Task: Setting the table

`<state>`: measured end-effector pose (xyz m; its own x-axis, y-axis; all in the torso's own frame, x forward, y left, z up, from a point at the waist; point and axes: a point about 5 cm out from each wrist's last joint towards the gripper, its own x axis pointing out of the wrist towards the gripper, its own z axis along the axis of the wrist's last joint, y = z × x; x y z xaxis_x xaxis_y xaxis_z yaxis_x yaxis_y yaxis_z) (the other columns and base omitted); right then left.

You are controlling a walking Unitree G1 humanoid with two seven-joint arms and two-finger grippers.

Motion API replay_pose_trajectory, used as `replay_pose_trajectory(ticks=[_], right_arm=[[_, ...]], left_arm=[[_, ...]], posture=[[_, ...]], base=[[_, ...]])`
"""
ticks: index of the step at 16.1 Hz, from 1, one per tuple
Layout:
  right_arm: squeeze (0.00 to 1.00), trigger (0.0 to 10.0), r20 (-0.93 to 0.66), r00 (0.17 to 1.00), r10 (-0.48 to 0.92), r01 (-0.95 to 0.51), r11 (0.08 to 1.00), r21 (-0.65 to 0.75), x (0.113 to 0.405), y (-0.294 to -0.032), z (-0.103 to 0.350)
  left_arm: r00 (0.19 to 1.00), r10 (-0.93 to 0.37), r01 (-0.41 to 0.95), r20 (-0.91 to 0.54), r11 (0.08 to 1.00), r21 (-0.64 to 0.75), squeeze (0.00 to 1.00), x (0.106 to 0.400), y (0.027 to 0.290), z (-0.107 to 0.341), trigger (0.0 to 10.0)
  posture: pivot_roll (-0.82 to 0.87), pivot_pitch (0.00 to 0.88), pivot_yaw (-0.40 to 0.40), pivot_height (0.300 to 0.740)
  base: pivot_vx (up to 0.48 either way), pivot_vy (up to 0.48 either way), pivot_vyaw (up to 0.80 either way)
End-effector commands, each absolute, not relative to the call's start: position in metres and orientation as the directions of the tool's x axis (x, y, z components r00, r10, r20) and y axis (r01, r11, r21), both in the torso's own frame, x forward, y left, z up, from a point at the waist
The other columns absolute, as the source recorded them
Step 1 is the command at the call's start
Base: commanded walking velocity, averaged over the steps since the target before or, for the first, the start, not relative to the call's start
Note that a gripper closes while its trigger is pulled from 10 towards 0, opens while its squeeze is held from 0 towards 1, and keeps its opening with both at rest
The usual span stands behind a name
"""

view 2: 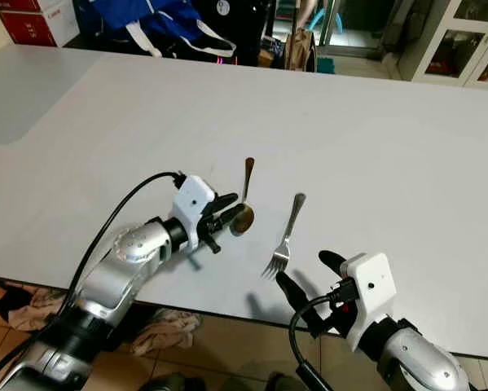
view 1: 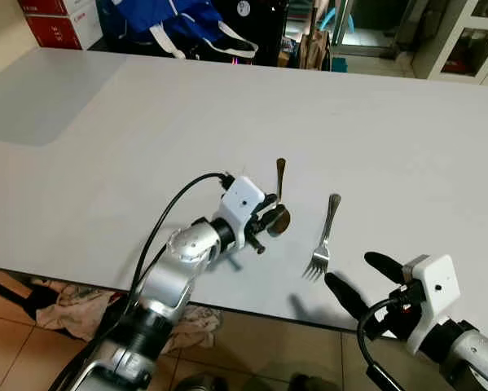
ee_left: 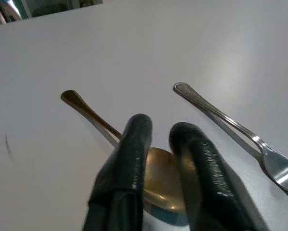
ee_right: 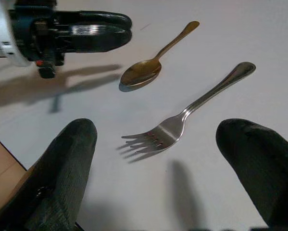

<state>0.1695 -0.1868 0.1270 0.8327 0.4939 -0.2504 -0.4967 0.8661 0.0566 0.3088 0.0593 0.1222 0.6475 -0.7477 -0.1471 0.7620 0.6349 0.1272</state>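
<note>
A gold spoon point(view 1: 280, 183) lies on the white table point(view 1: 129, 130) near its front edge, bowl toward me. A silver fork point(view 1: 326, 236) lies just right of it, tines toward me. My left gripper point(view 1: 272, 213) is down at the spoon's bowl with its fingers point(ee_left: 134, 159) pressed almost together. The right wrist view shows it apart from the spoon point(ee_right: 153, 62), holding nothing. My right gripper point(view 1: 349, 270) is open at the front edge, its fingers spread wide just short of the fork's tines point(ee_right: 139, 142).
A blue bag point(view 1: 178, 20) and red boxes point(view 1: 56, 20) sit beyond the table's far edge. A glass-fronted cabinet point(view 1: 472, 41) is at the back right. Crumpled cloth point(view 1: 72, 305) lies on the tiled floor under the front edge.
</note>
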Motion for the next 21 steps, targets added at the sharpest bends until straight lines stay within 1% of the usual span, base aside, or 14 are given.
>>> replay_pose_trajectory(ticks=[1, 5, 6, 7, 8, 10, 15, 18, 20, 21], right_arm=[[0.00, 10.0, -0.262, 0.833, 0.487, -0.491, 0.870, 0.053, 0.169, -0.187, 0.126], [0.00, 10.0, -0.260, 0.834, 0.486, -0.491, 0.870, 0.050, 0.170, -0.185, 0.126], [0.00, 10.0, -0.261, 0.834, 0.485, -0.490, 0.870, 0.050, 0.169, -0.185, 0.126], [0.00, 10.0, -0.263, 0.835, 0.484, -0.489, 0.871, 0.050, 0.169, -0.185, 0.125], [0.00, 10.0, -0.264, 0.835, 0.484, -0.489, 0.871, 0.049, 0.168, -0.185, 0.125], [0.00, 10.0, -0.268, 0.833, 0.484, -0.490, 0.870, 0.049, 0.168, -0.185, 0.124], [0.00, 10.0, -0.276, 0.831, 0.484, -0.491, 0.870, 0.047, 0.168, -0.185, 0.122], [0.00, 10.0, -0.278, 0.829, 0.485, -0.492, 0.869, 0.047, 0.167, -0.186, 0.122], [0.00, 10.0, -0.279, 0.829, 0.485, -0.493, 0.869, 0.047, 0.164, -0.187, 0.123], [0.00, 10.0, -0.284, 0.827, 0.485, -0.494, 0.868, 0.045, 0.162, -0.189, 0.124]], left_arm=[[0.637, -0.756, 0.771, -0.151, 0.621, 0.140, 0.00, 0.311, 0.057, 0.123, 0.0], [0.598, -0.778, 0.801, -0.192, 0.586, 0.121, 0.00, 0.316, 0.050, 0.118, 0.0], [0.534, -0.812, 0.845, -0.237, 0.517, 0.134, 0.00, 0.312, 0.044, 0.115, 0.0], [0.545, -0.806, 0.839, -0.233, 0.524, 0.149, 0.00, 0.315, 0.042, 0.118, 10.0], [0.545, -0.806, 0.838, -0.231, 0.524, 0.151, 0.00, 0.315, 0.042, 0.120, 10.0], [0.521, -0.819, 0.853, -0.239, 0.497, 0.157, 0.00, 0.315, 0.040, 0.122, 10.0], [0.526, -0.812, 0.851, -0.252, 0.501, 0.160, 0.00, 0.316, 0.041, 0.129, 10.0], [0.572, -0.764, 0.820, -0.300, 0.540, 0.188, 0.00, 0.322, 0.051, 0.122, 10.0], [0.580, -0.747, 0.814, -0.325, 0.547, 0.194, 0.00, 0.323, 0.059, 0.119, 10.0], [0.577, -0.739, 0.817, -0.349, 0.536, 0.215, 0.00, 0.321, 0.064, 0.115, 10.0]], posture=[[-0.13, 0.081, 0.047, 0.740], [-0.14, 0.077, 0.049, 0.740], [-0.14, 0.073, 0.051, 0.740], [-0.14, 0.068, 0.055, 0.740], [-0.14, 0.068, 0.056, 0.740], [-0.14, 0.066, 0.056, 0.740], [-0.14, 0.058, 0.056, 0.740], [-0.14, 0.059, 0.055, 0.740], [-0.15, 0.064, 0.054, 0.740], [-0.15, 0.067, 0.053, 0.740]], base=[[0.000, 0.000, 0.00], [0.000, 0.000, 0.00], [0.000, 0.000, 0.00], [0.000, 0.000, 0.00], [0.000, 0.000, 0.00], [0.000, 0.000, 0.00], [0.000, 0.000, 0.00], [0.000, 0.000, 0.00], [0.000, 0.000, 0.00], [0.000, 0.000, 0.00]])
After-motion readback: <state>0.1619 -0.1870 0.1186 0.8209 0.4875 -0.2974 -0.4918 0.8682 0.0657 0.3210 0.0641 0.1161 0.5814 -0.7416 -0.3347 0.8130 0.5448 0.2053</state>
